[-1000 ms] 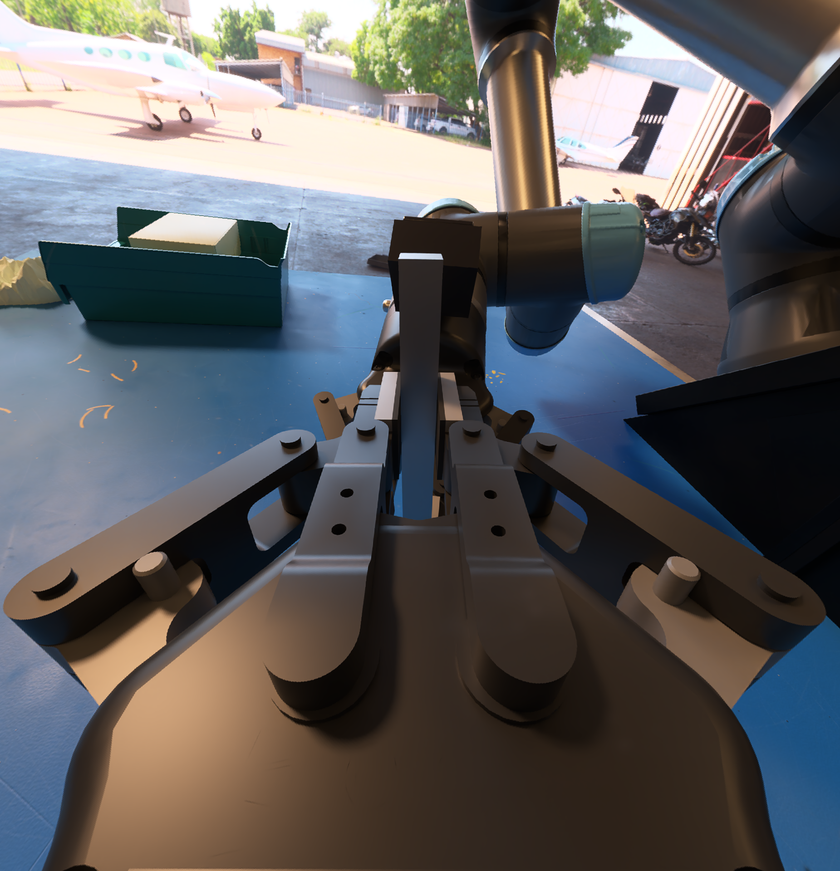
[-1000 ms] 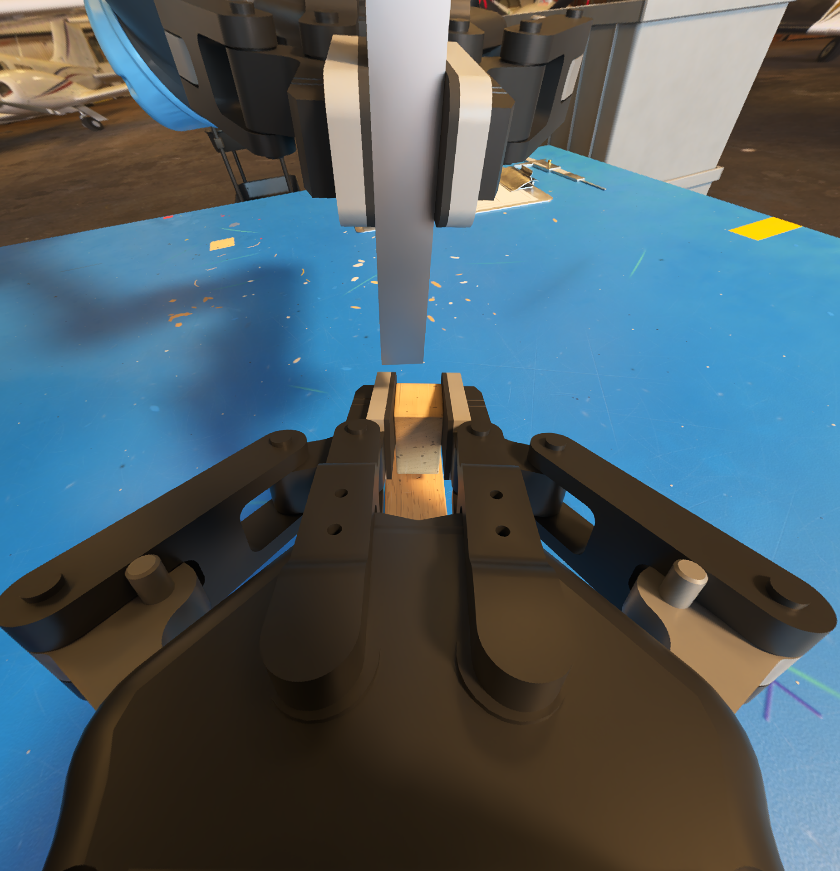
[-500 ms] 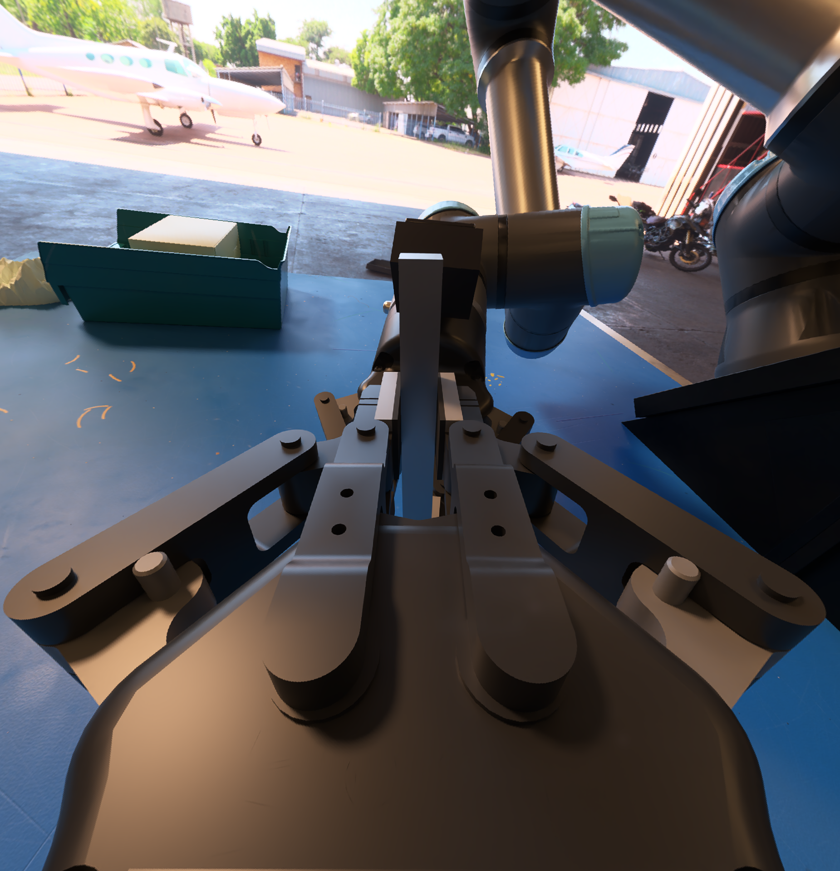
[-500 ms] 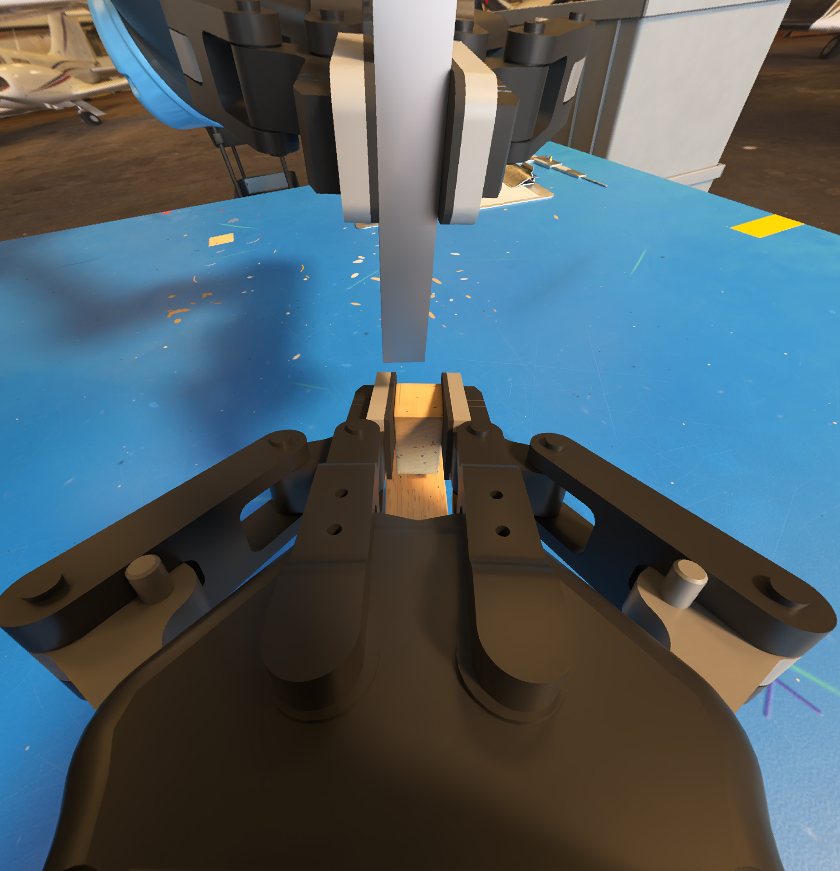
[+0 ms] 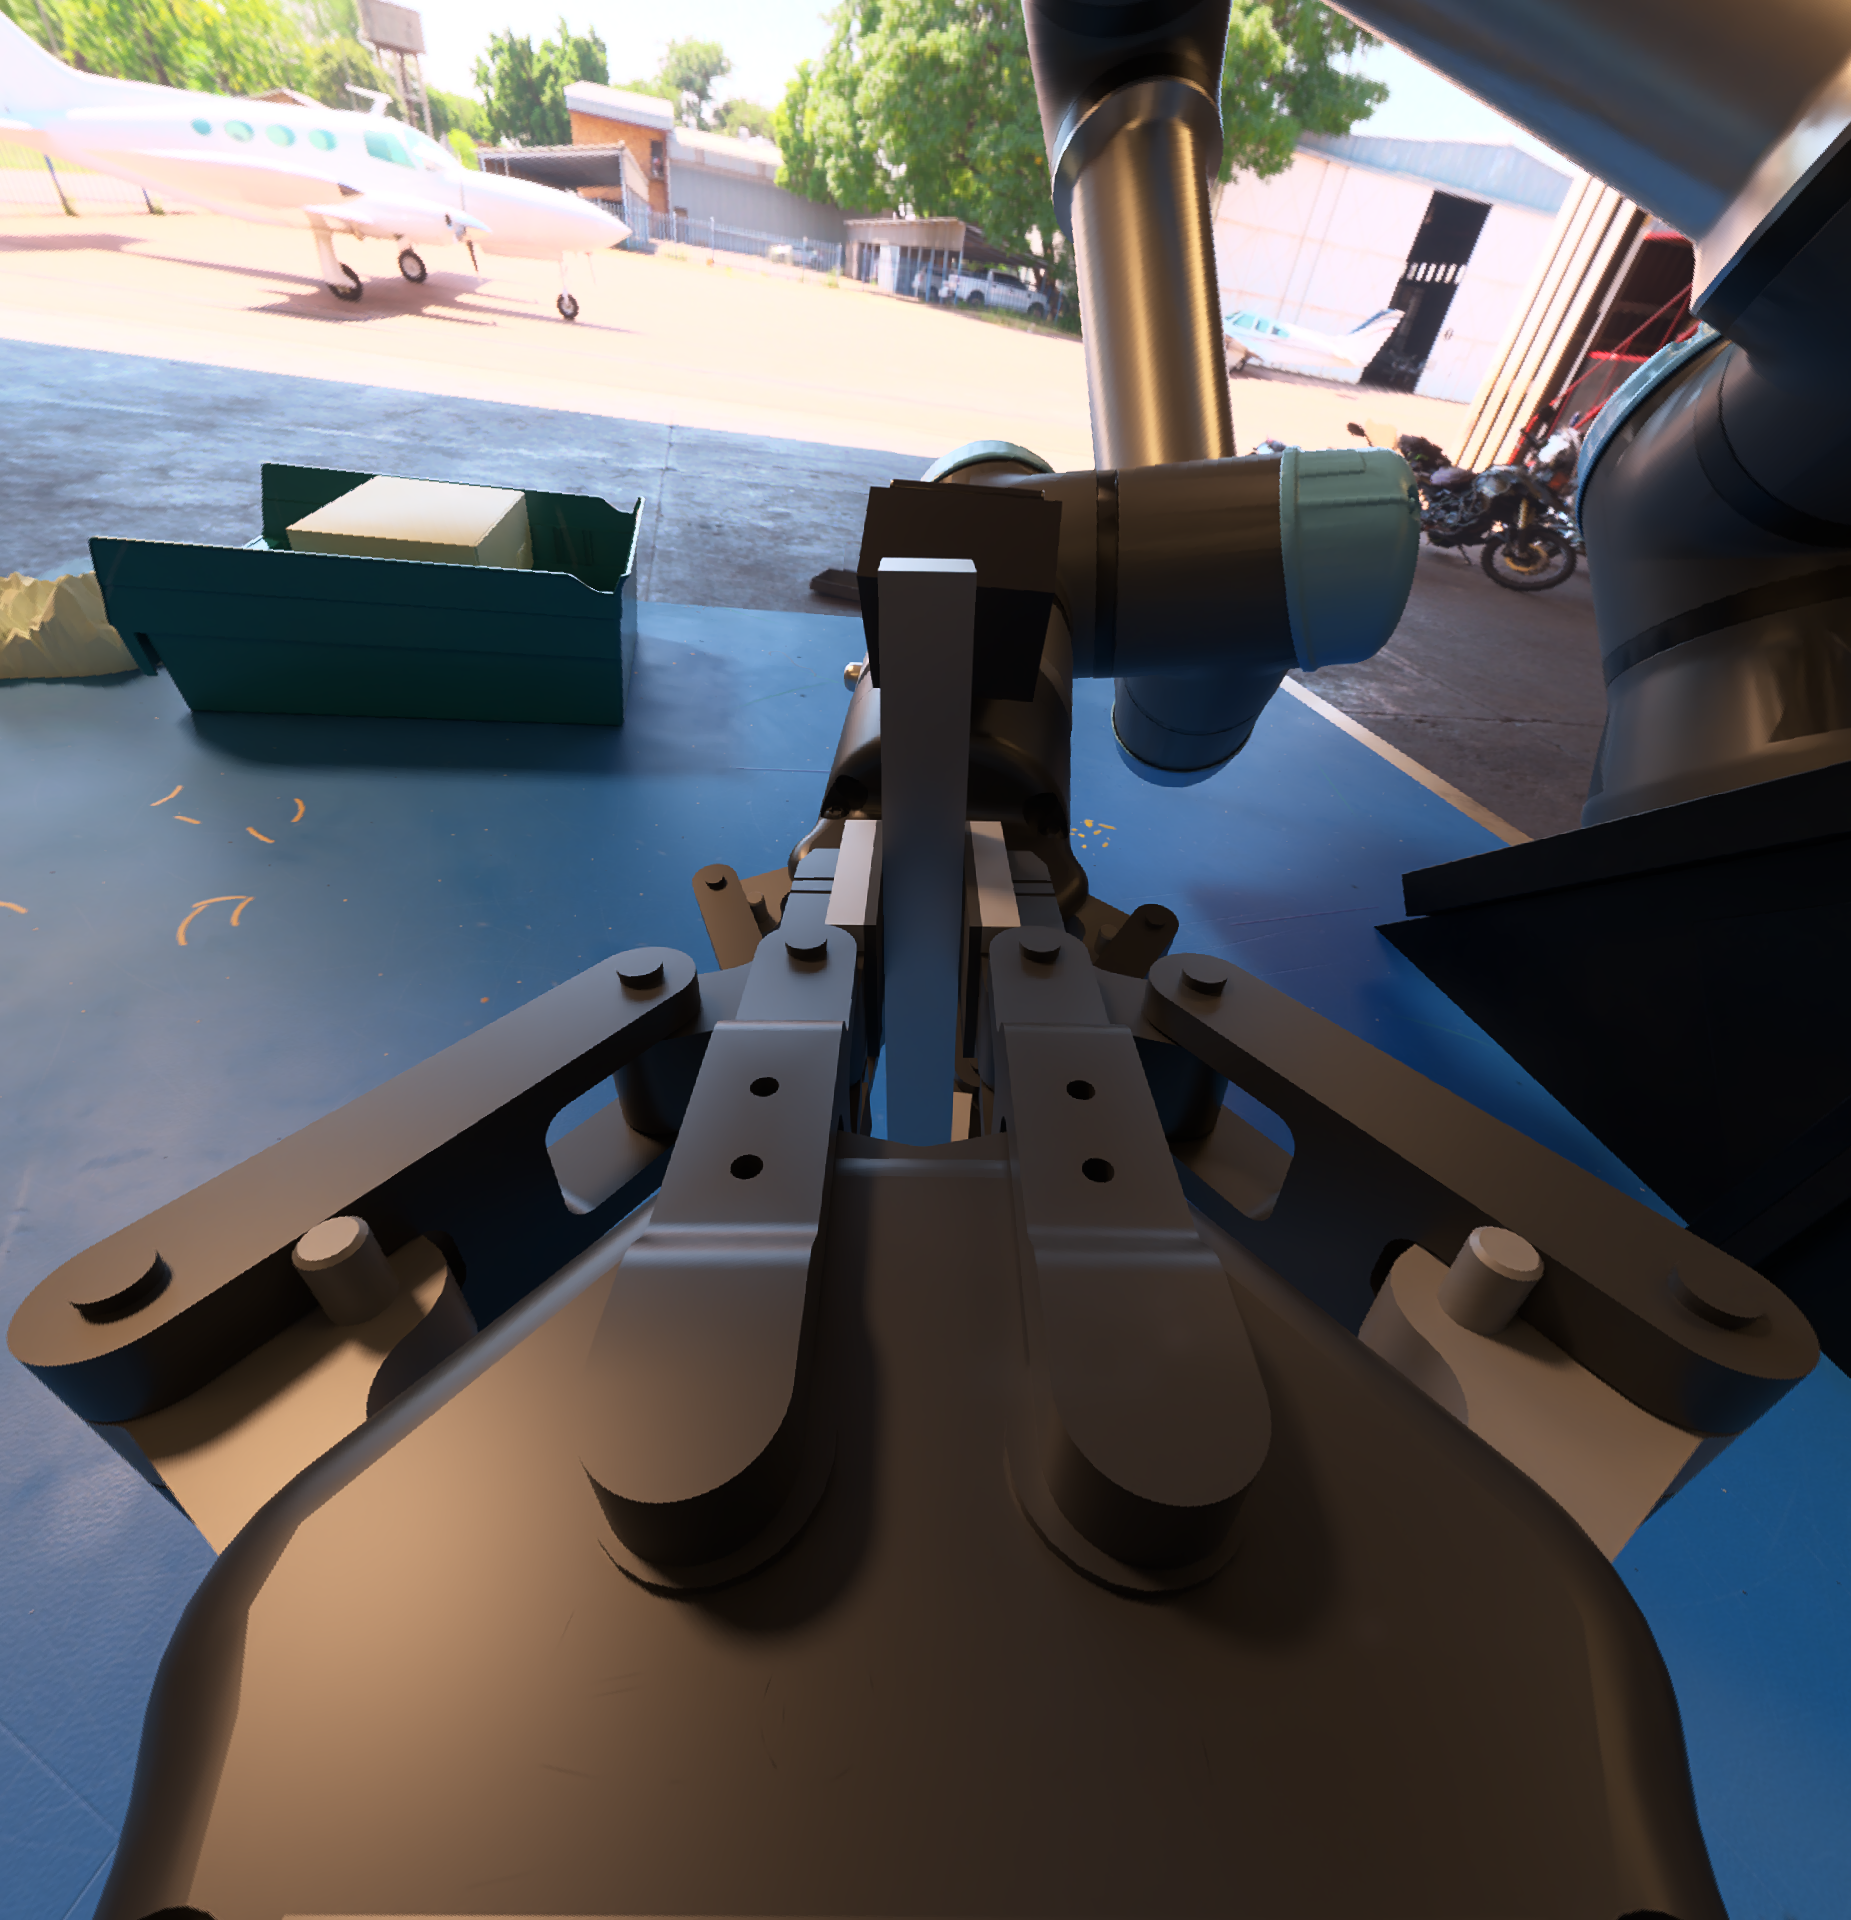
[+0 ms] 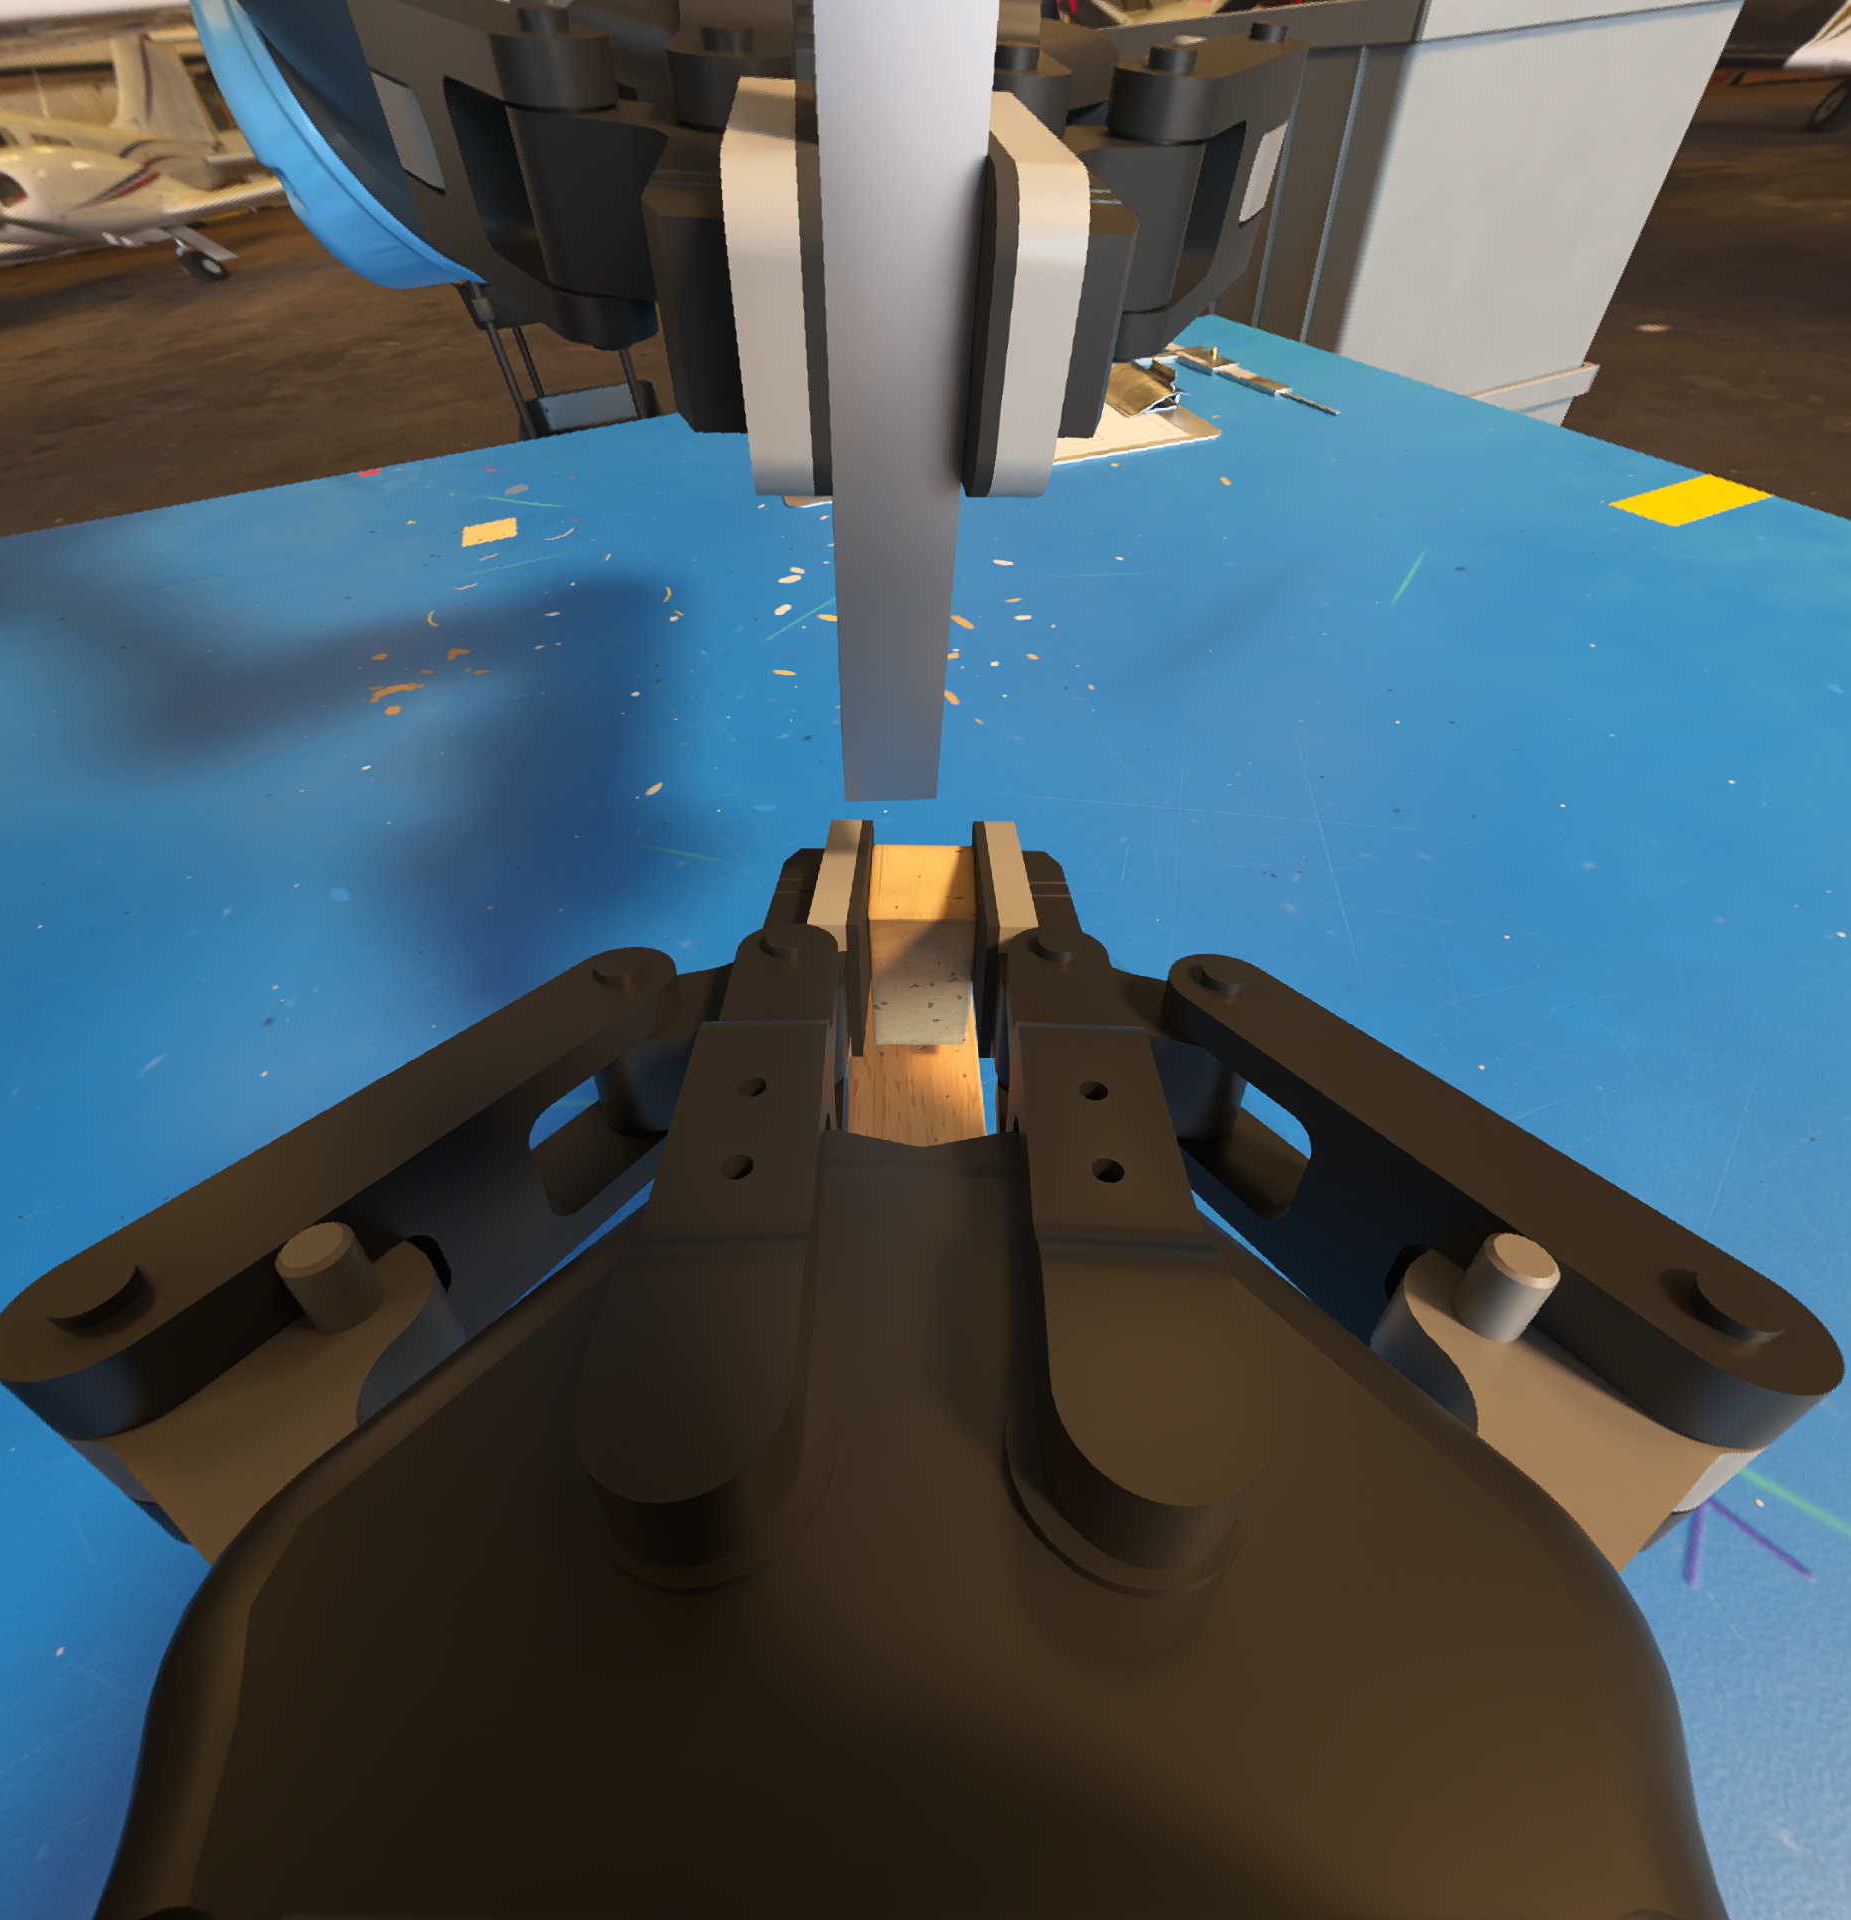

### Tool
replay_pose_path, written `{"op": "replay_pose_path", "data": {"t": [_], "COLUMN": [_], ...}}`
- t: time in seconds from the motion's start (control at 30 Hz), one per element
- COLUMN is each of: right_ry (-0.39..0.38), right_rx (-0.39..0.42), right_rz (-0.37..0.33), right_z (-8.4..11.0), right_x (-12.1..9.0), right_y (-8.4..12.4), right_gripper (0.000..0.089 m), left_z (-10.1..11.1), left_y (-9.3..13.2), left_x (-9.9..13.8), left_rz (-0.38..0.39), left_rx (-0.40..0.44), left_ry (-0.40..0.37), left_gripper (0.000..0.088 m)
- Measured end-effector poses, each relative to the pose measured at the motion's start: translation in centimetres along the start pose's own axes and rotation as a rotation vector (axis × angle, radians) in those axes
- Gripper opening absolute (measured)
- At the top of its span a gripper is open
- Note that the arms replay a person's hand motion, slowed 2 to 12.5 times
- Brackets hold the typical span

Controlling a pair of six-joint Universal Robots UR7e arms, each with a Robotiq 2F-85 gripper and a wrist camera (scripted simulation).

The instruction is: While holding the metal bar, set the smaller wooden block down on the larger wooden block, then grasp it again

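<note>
Closest in on the right wrist view, the right tool (image 6: 921,873) has its fingers clamped on a small pale block (image 6: 923,992). Light wood (image 6: 916,1101) shows directly below it, but whether they're touching can't really be told from this angle. Just past the fingertips, the metal bar (image 6: 893,665) hangs down, its lower end just short of the right tool's tips and clear of the blue surface (image 6: 1420,779). The left tool (image 6: 895,457) grips that bar from above, one pad (image 6: 781,312) pressed on each flat side. On the left wrist view it's the same deal: the left tool (image 5: 923,873) is closed on the bar (image 5: 926,790), which runs forward toward the other arm (image 5: 1212,561). Farther back sits a green bin (image 5: 381,634) with a cream box (image 5: 412,520) inside, with a crumpled pale-yellow thing right by its left end.
</note>
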State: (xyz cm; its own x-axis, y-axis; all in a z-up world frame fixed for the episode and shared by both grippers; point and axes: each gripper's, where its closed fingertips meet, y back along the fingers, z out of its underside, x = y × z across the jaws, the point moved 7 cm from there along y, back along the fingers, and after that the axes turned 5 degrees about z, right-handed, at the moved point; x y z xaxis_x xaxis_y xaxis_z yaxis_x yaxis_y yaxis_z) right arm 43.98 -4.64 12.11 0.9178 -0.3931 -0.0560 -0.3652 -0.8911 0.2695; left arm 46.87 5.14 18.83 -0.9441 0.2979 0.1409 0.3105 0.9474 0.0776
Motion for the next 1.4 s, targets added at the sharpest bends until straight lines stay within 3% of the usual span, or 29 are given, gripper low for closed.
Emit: {"op": "replay_pose_path", "data": {"t": [1.4], "right_ry": [-0.016], "right_rx": [0.002], "right_rz": [-0.020], "right_z": [0.33], "right_x": [0.05], "right_y": [-0.13], "right_gripper": [0.0166], "left_z": [0.26], "left_y": [-0.04], "left_x": [0.10], "left_rz": [0.017], "left_rx": [-0.017], "left_ry": [-0.011], "left_gripper": [0.0121]}}
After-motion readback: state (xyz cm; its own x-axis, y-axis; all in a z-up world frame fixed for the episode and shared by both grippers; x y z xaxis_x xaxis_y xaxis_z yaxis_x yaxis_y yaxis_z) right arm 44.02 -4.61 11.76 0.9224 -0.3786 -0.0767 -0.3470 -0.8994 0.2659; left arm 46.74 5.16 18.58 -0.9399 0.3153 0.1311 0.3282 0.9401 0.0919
